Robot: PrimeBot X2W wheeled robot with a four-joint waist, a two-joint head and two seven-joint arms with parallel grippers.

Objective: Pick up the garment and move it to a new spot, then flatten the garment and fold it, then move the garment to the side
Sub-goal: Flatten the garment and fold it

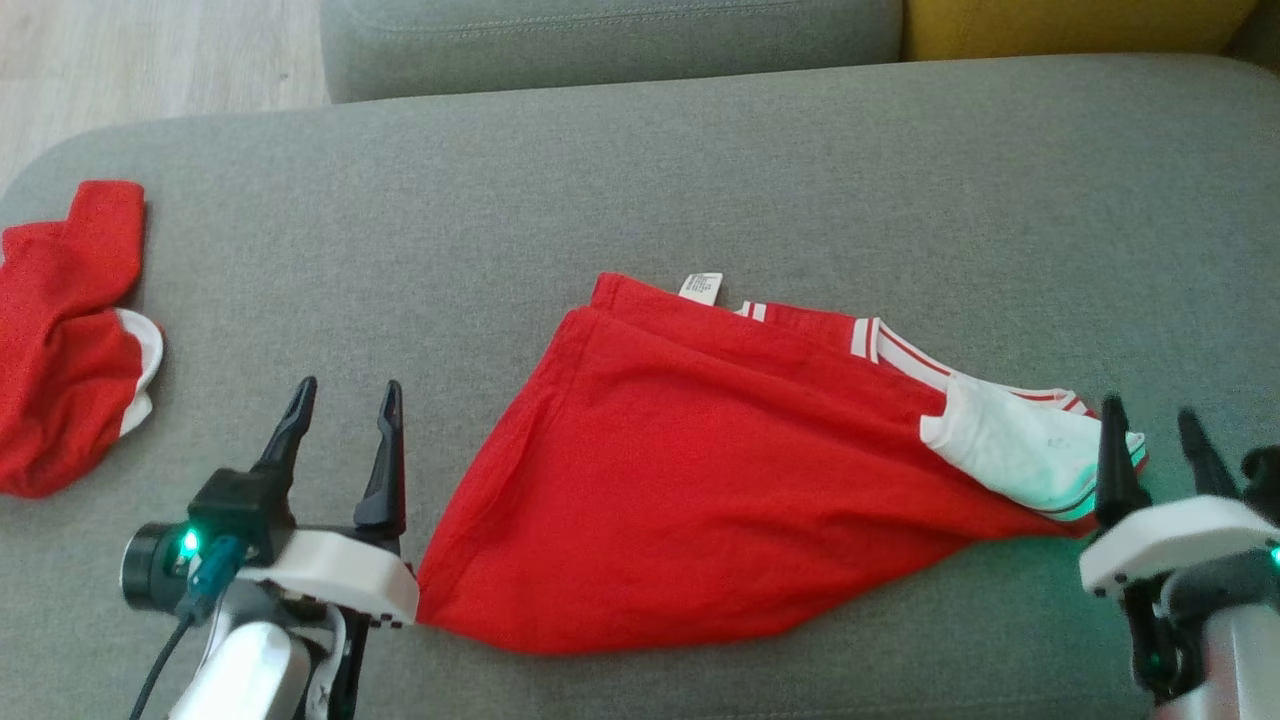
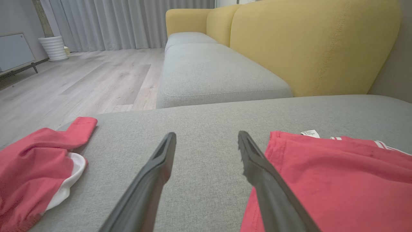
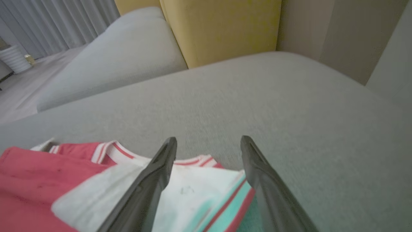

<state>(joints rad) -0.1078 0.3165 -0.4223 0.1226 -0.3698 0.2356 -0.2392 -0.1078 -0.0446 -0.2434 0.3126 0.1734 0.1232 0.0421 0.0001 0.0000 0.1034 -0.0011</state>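
Nearest, two sets of jaws stand open on the grey sofa cushion, each holding nothing. The left jaws, dark fingers parted, point far over bare cushion just left of the garment. The right jaws, fingers equally parted, sit at the garment's right end, over its white sleeve; whether they touch it I cannot tell. The garment, red with white-and-red striped trim, lies spread between them in the middle of the cushion, one white label showing at its far edge. A second red garment lies bunched at the cushion's far left, well apart. Beyond are one more grey cushion, a yellow backrest, pale wood floor, grey curtains and one white ribbed pot.
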